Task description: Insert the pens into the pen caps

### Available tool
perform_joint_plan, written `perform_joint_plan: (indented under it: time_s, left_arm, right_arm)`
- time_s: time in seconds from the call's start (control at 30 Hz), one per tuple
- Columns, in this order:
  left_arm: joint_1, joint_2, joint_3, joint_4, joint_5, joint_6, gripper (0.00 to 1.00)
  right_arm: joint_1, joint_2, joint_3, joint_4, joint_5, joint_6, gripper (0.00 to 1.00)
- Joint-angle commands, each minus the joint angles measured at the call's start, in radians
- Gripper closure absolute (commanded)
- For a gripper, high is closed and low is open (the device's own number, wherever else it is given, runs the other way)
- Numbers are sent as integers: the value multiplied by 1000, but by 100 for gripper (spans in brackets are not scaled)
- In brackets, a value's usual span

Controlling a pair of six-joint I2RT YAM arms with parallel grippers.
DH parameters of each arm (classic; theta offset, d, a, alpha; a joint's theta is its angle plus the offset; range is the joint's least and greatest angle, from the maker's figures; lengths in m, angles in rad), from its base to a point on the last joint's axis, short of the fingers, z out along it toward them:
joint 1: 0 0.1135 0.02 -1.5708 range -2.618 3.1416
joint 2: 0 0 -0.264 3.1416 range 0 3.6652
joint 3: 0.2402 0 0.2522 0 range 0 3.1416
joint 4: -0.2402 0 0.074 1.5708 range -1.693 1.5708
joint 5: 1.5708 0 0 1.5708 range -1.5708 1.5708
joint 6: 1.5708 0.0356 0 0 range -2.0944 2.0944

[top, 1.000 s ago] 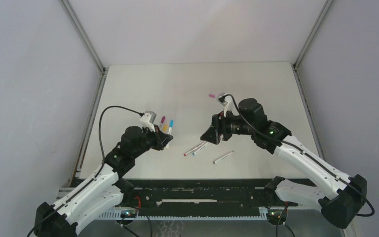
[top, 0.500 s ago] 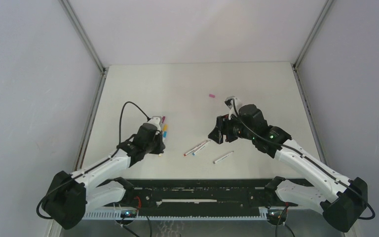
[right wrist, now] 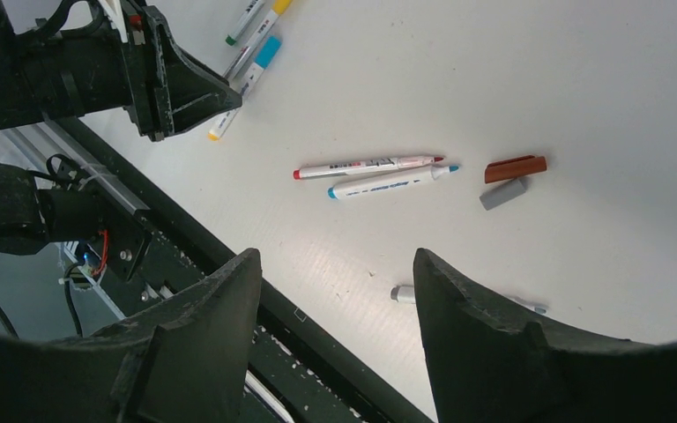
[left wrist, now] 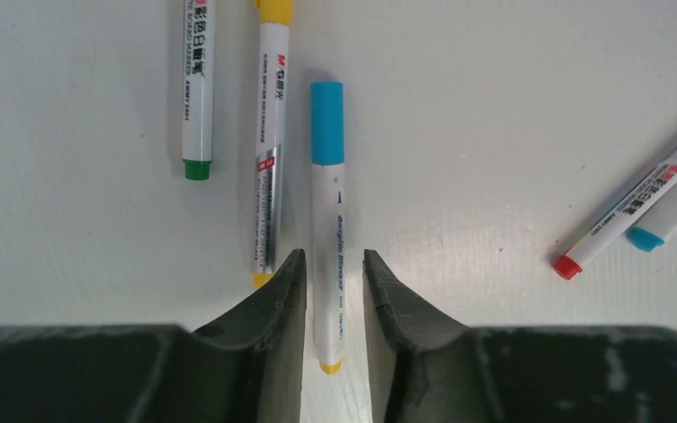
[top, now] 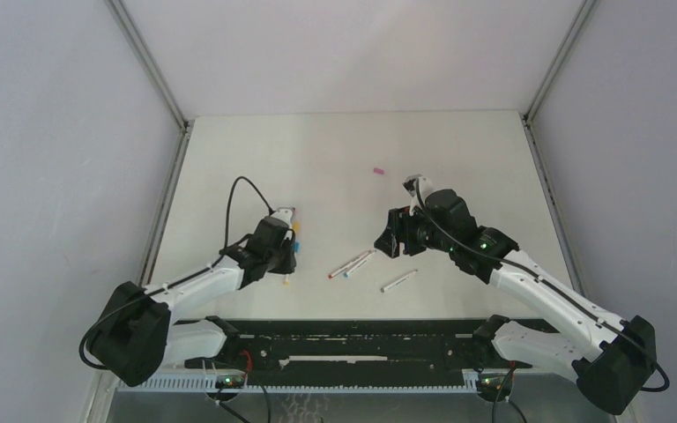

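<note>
grey pen (top: 398,280): nearest the bases, alone on the table (top: 458,150), tip bare by the look of it.
left gripper (left wrist: 333,264): jaws parted, straddling the blue-capped pen (left wrist: 327,229); sliver of table showing on each side, so not gripping.
blue-capped pen: flat on the table, cap on and pointing away; yellow-capped pen (left wrist: 268,150) just beside it, green-ended pen (left wrist: 197,88) next over.
red pen (right wrist: 366,166), blue pen (right wrist: 388,182): uncapped, side by side mid-table, tips toward the loose caps.
right gripper (right wrist: 337,260): spread wide, empty, hovering high, short of that pair.
dark red cap (right wrist: 515,167), grey cap (right wrist: 502,194): on their sides just past the bare tips, close together; contact not clear.
pink cap (top: 376,170): farthest out, well apart from everything else.
handling, pens: likely light, stiff, smooth round plastic; apt to roll or twist in a loose pinch.
hold, pens: mid-barrel, across the width, tip end kept proud for the cap.
handling, caps: tiny, near weightless, likely to skitter; pinch at the closed end, mouth clear, axis in line with the pen.
</note>
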Motion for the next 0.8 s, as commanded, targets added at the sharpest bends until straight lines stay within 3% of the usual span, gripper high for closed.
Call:
perform_joint_plan:
  time_s: [0.0, 0.3, 0.4, 0.57, 0.77]
  left_arm:
    - [3, -4, 72, 15, -37, 16, 65]
    - [-68, -140, 56, 114, 46, 125, 53]
    - [-113, -85, 85, 158, 116, 124, 53]
    - [-213, 67, 171, 165, 151, 164, 54]
    - [-266, 170, 231, 174, 176, 198, 54]
  right_arm:
    - [1, -1, 6, 30, 29, 17, 38]
    - [-8, 7, 5, 28, 30, 8, 38]
    - [-14, 17, 6, 36, 16, 10, 38]
    - [-18, 24, 5, 52, -8, 20, 47]
    - [-19, 13, -2, 52, -5, 25, 49]
